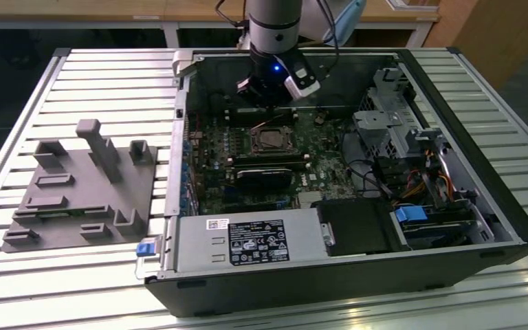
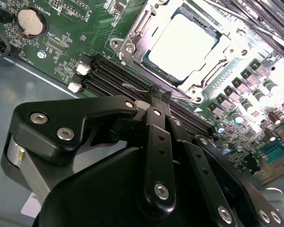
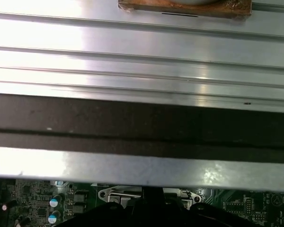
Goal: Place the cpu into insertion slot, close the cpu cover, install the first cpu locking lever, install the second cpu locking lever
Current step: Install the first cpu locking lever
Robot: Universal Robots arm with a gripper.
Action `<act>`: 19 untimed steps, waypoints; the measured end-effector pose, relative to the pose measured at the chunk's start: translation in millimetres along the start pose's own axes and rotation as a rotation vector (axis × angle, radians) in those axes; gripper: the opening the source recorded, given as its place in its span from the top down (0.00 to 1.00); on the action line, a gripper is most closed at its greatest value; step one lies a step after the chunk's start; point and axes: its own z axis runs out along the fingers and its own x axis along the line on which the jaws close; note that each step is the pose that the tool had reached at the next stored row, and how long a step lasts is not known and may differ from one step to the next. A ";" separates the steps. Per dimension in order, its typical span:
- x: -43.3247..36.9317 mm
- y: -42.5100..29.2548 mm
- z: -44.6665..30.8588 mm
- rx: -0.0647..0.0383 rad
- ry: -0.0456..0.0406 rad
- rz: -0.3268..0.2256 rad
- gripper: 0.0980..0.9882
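The cpu [image 2: 182, 40] lies flat in its socket on the green motherboard, its pale metal top showing through the window of the cpu cover [image 2: 132, 28]. The cover's silvery frame lies down around the chip. In the exterior view the socket [image 1: 269, 141] sits mid-board inside the open case. My gripper [image 2: 155, 93] hangs just beside the socket, over the black memory slots, with its black fingers [image 2: 151, 142] drawn together at the tips. A thin wire lever [image 2: 130, 86] runs close by the tips; I cannot tell whether they touch it. The gripper [image 1: 269, 110] stands just behind the socket.
The open computer case [image 1: 181, 137] lies on a slatted metal table, its power supply [image 1: 245, 240] at the front. A grey fixture block [image 1: 80, 185] stands at the exterior view's left. Drive cages and cables [image 1: 411, 158] fill the case's right side. The case wall [image 3: 142, 165] crosses the first wrist view.
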 end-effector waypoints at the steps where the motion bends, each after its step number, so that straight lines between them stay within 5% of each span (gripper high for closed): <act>1: -0.5 0.0 0.2 0.000 0.0000 0.000 0.99; 19: -13.8 0.0 9.7 0.000 0.0013 0.000 0.99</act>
